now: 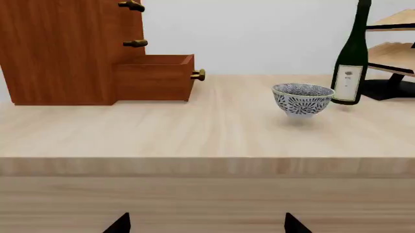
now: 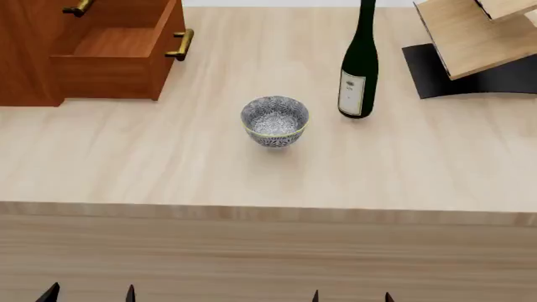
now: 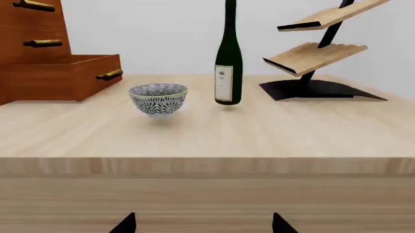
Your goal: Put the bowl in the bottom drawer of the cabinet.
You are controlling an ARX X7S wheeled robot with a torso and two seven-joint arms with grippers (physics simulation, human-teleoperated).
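The blue-and-white bowl point(image 2: 275, 120) stands upright on the pale wooden table point(image 2: 168, 170), near its middle; the wrist views show the bowl point(image 1: 302, 99) point(image 3: 158, 98) too. The reddish-brown cabinet point(image 2: 29, 44) stands at the far left, its bottom drawer point(image 2: 117, 60) pulled out and empty, with a brass handle point(image 2: 181, 44). My left gripper point(image 2: 89, 294) and right gripper point(image 2: 351, 296) hang below the table's front edge, both open, with nothing between their fingers. They are well short of the bowl.
A dark green bottle point(image 2: 360, 63) stands upright just right of the bowl and behind it. A pale wooden rack on a black base point(image 2: 470, 44) occupies the far right corner. The table's front edge point(image 2: 268, 214) runs between my grippers and the objects.
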